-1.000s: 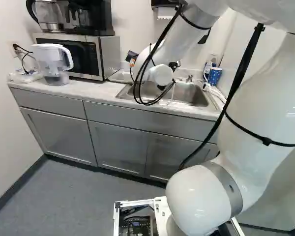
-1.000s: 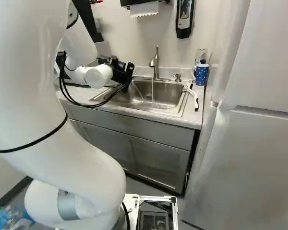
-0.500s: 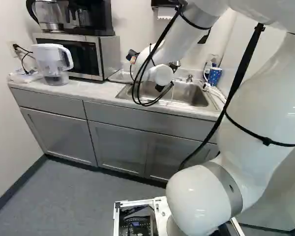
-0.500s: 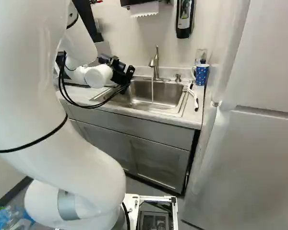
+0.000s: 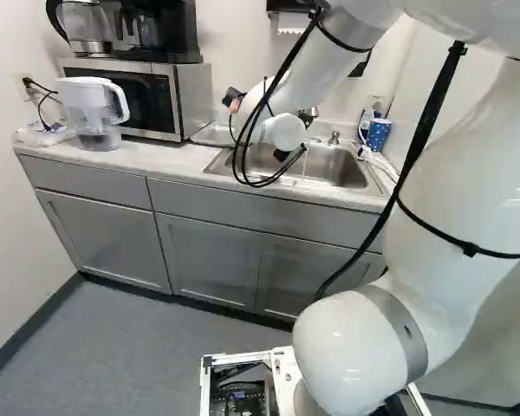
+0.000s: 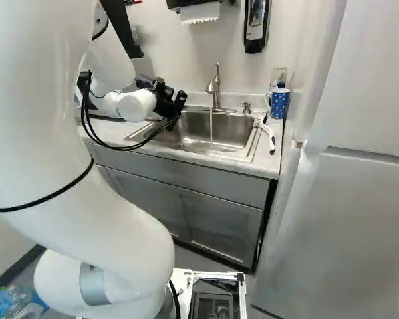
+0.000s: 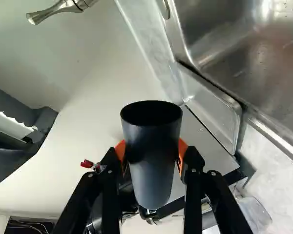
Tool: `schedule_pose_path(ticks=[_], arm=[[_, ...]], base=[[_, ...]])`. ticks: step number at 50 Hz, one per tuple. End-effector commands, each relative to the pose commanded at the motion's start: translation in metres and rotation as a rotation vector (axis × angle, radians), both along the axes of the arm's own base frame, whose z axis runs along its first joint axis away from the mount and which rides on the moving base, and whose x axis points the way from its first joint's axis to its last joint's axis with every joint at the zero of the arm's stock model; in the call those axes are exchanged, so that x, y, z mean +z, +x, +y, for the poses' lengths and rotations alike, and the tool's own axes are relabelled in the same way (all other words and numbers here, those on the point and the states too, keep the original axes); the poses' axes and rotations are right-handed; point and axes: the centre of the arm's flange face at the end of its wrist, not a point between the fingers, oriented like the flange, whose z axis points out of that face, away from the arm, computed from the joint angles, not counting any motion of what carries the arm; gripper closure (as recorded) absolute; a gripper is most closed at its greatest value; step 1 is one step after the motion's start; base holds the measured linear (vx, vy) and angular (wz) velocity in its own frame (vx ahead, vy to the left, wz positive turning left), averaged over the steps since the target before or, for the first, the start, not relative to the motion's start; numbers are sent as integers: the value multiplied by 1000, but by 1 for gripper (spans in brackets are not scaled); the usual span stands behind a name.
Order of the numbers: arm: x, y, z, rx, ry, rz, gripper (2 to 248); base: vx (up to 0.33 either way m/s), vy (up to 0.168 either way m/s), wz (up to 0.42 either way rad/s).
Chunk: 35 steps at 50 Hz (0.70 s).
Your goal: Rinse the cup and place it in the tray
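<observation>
Nearest the wrist camera, the gripper had the dark cup pinched by its sides between orange pads; if those sides were wet, the cup could have slipped or twisted. Past it, the shallow tray lay beside the sink, where too low an approach might have knocked the cup against the rim, or an early release tipped it over. Farther off, water ran from the faucet, and a swing too near could have splashed the worktop.
</observation>
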Motion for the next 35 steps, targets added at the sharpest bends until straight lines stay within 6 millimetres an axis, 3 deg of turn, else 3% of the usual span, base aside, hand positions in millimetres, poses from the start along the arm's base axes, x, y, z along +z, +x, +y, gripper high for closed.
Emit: schedule_pose_path(ticks=[14, 35], arm=[[0, 0, 0, 1, -17, -3, 129], [0, 0, 0, 13, -218, -32, 129]], base=[[0, 0, 0], [0, 0, 0]])
